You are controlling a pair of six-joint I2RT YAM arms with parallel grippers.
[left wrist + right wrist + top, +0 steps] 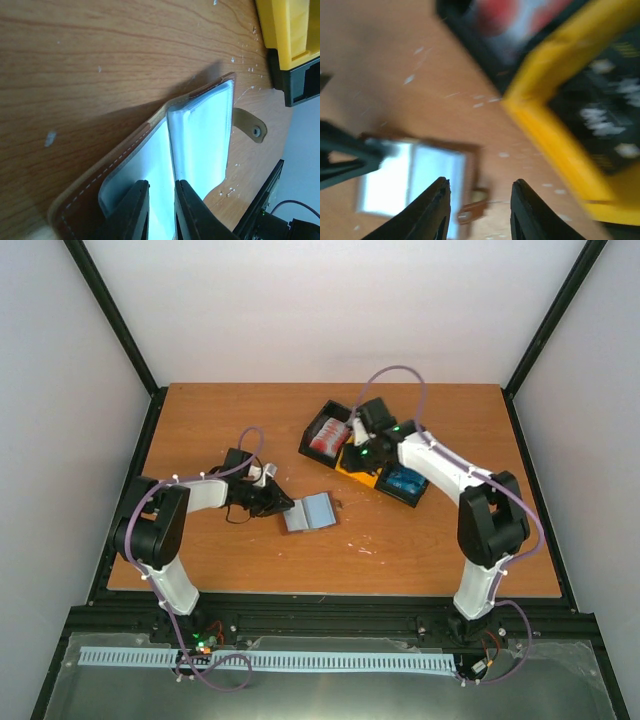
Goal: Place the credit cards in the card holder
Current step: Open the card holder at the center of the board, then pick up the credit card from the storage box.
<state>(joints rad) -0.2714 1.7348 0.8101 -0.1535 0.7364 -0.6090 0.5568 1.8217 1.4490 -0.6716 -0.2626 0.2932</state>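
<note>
**Wallet Propped Open as Second Arm Hovers Over the Cards**

On the counter [230, 420], we see the card holder [310, 512] lying open near the middle, pale lining up, with its snap tab [250, 125] splayed to one side. The left fingers [136, 210] are nearly closed. They are parting over a clear sleeve of the holder, with nothing pinched between them.

Well apart to the right, the credit cards [326, 437] sit in a row of bins. A red-and-white stack is in the black bin [313, 428], dark ones are in the yellow bin [555, 150], and blue ones are in the end bin [415, 500]. The right fingers [432, 210] hang over the yellow bin's edge, part open with nothing between them. The wrist view is blurred, so we cannot tell how close they are to any card.

We judge the step in hand to be a pick. The holder is ready, and we see no card in the sleeves that show. Next, the right arm needs to drop into a bin, separate one thin card from its stack and carry it to a sleeve of the holder. The card's edge must meet the sleeve mouth squarely, and the left grip must not slip.
</note>
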